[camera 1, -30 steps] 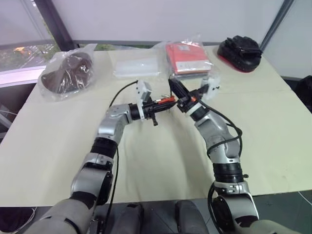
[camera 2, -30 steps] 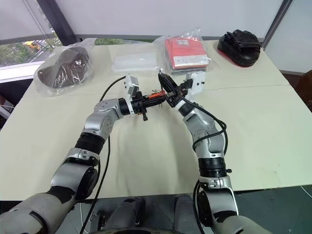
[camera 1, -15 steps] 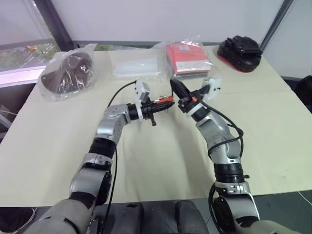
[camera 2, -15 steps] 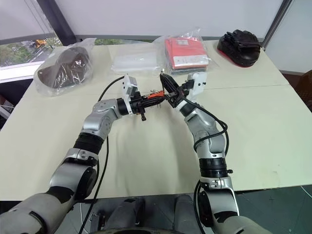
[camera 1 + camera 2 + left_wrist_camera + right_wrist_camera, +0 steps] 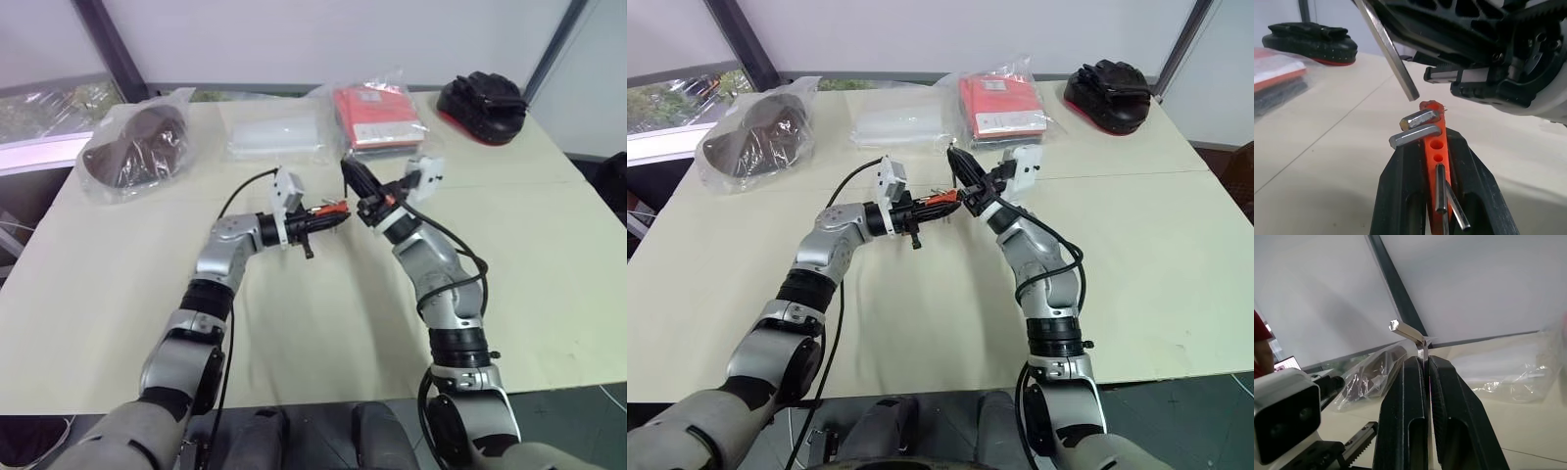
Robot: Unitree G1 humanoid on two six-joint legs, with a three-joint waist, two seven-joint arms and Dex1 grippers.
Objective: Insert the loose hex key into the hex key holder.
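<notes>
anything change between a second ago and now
Almost nothing. The left gripper, shut on the hex key holder, has sunk very slightly. The right gripper stayed put, shut on the loose hex key, whose tip is just off the holder, not inserted. The bags on the table are unmoved.

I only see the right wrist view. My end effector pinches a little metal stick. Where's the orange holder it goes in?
Observer: The hex key holder is clamped in the left end effector, just to the left of yours.
Operator: Is my stick in a hole yet?
Observer: No. The tip of the loose hex key hangs just above the holder's top end, apart from it.
Operator: Are any holes free?
Observer: Yes, two empty round holes show on the holder, just below two bent keys.
</notes>
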